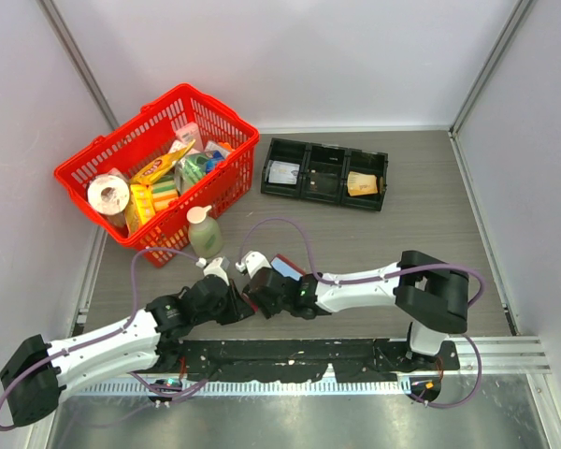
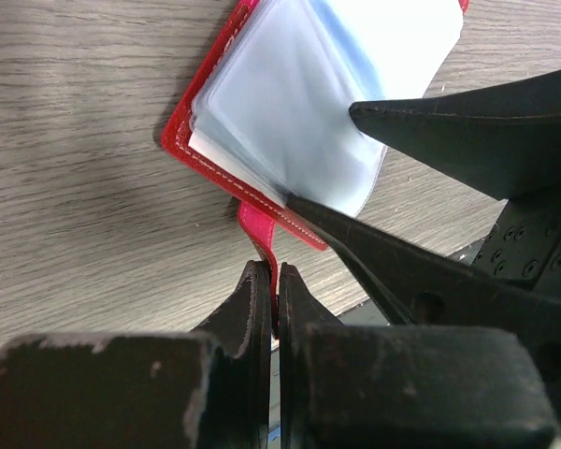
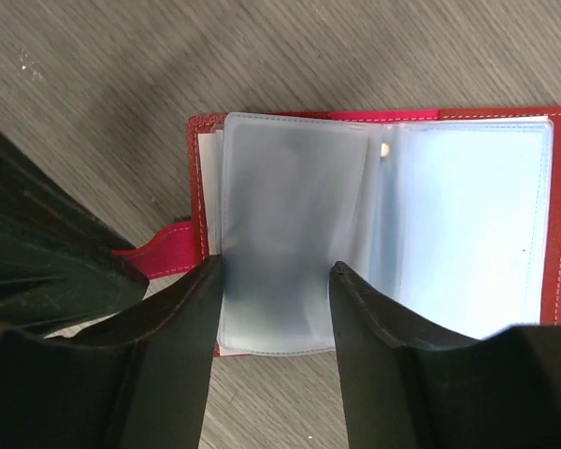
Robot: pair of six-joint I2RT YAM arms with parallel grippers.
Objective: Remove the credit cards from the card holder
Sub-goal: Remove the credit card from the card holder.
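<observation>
Two grippers flanked one card holder (image 1: pixel 282 269), which lay open on the wooden table (image 1: pixel 421 215) near the arms' bases.

- Left gripper (image 2: pixel 273 277): jaws pinched together on the holder's pink-red snap tab (image 2: pixel 257 224).
- Right gripper (image 3: pixel 276 271): jaws apart, astride the lower edge of a clear sleeve (image 3: pixel 285 206). Whether cards lay inside could not be told.
- Soap bottle (image 1: pixel 204 234): stood just behind the left gripper.
- Red basket (image 1: pixel 122 140): full of groceries, beyond the bottle.
- Black tray (image 1: pixel 325 178): well apart at the back, with a tan wad (image 1: pixel 362 183) in its right compartment.
</observation>
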